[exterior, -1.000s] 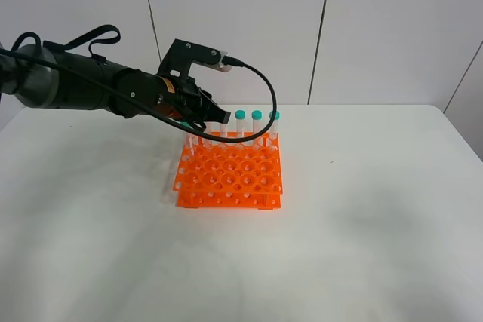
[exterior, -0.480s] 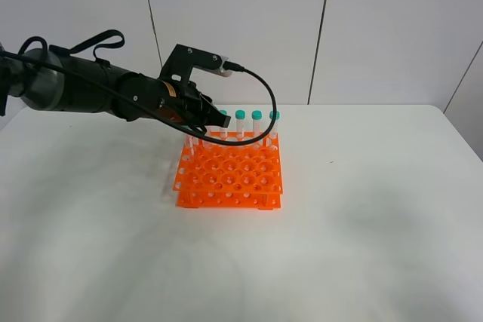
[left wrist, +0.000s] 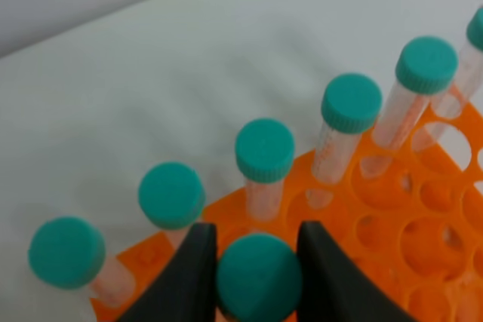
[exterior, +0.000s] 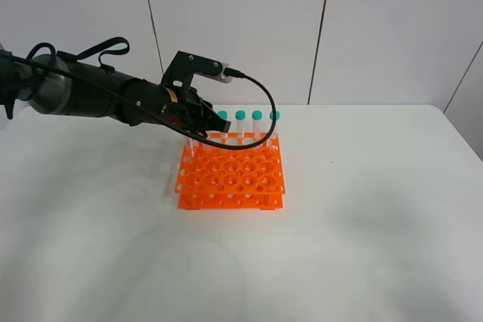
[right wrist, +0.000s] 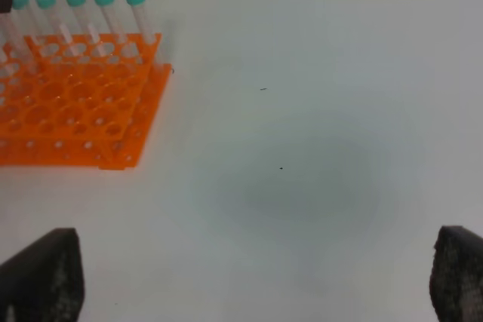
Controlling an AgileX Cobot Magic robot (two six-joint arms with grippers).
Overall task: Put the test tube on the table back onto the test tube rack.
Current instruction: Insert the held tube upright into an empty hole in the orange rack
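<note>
The tube (left wrist: 259, 277) is up off the desk, its teal cap pinched squarely between the two dark fingers (left wrist: 198, 262) of the left end effector (left wrist: 256, 245), which is clamped shut on it. The body hangs out of sight below, so I can't tell whether the tip has found a hole.

It looks a light, stiff bit of plastic, smooth-walled and probably slippery. The cap, wider than the body, seems the right place to hold it, since that leaves the pointed tip free to lead.

Just beyond, a row of neighbours (left wrist: 264, 148) stands along the 12 o'clock edge of the rack (exterior: 230, 175), and the tube sits near its 11 o'clock corner. The white desk (exterior: 362, 246) spreads all round. The right end effector (right wrist: 245, 280) gapes fully, holding nothing, well apart from the rack.
</note>
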